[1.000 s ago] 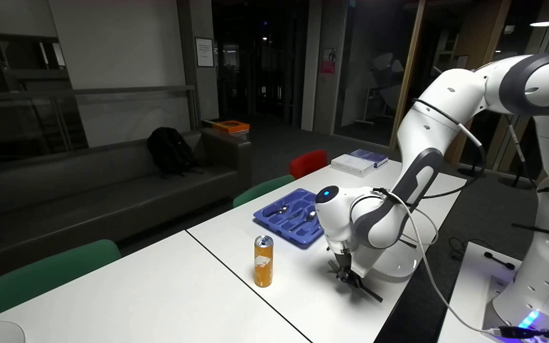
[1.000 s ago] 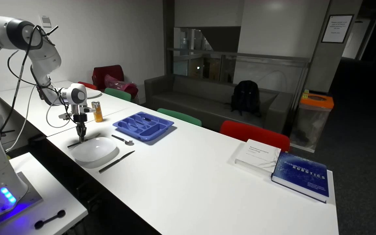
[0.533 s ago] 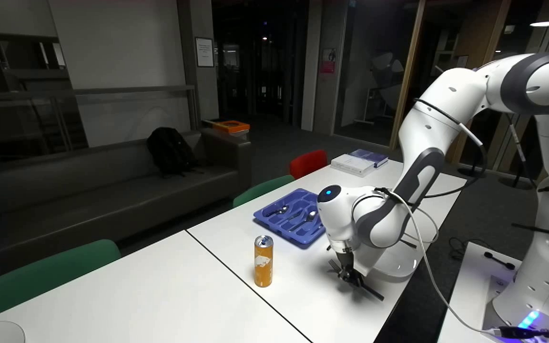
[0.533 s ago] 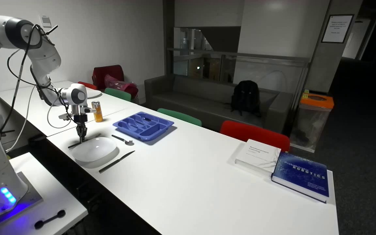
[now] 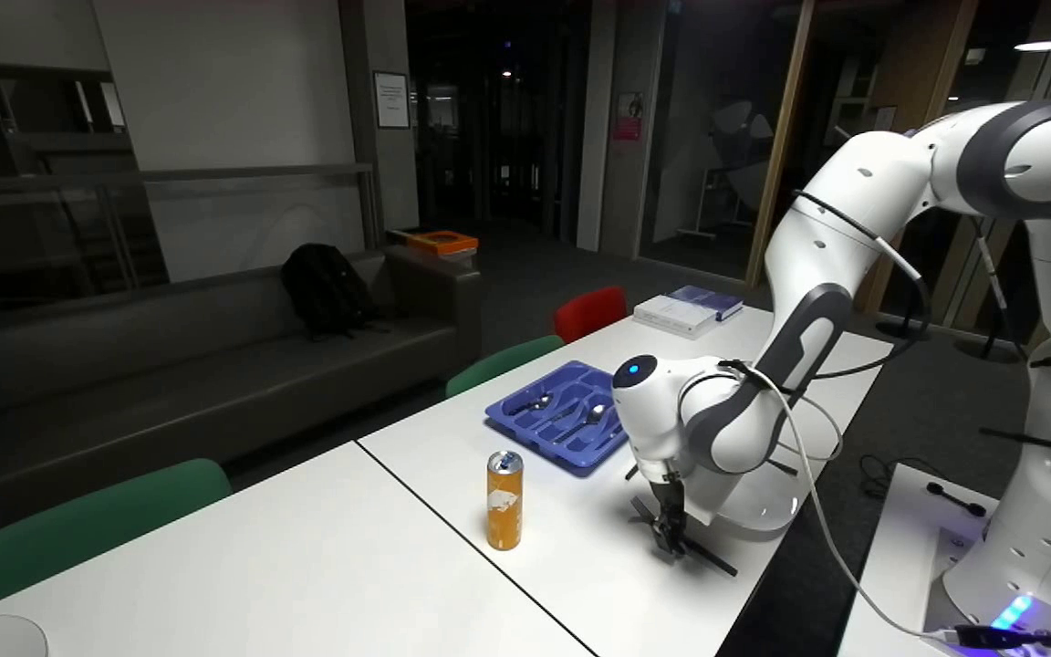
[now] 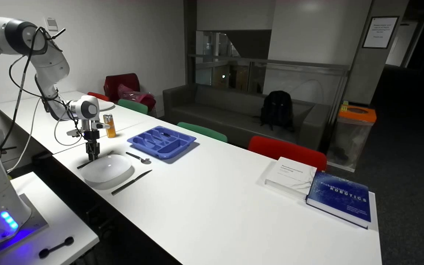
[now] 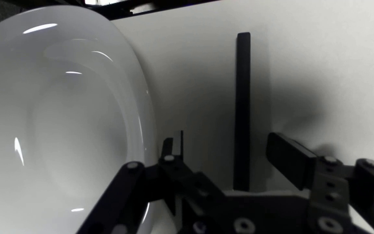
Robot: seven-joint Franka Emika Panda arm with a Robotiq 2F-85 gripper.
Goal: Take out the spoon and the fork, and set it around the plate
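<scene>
Gripper (image 7: 226,146) hangs low over the table (image 6: 241,191), jaws spread, and the fork (image 7: 243,110) lies in the gap between them, its dark handle clear of both sides in the wrist view! Just beside it sits the white plate (image 6: 106,169), the knife (image 6: 129,183) along the plate's opposite side. And the spoon (image 6: 138,158)? On the table too, between plate and blue tray (image 6: 170,147)! More cutlery (image 5: 595,413) shows inside that tray, the orange can (image 6: 110,126) upright near it.
</scene>
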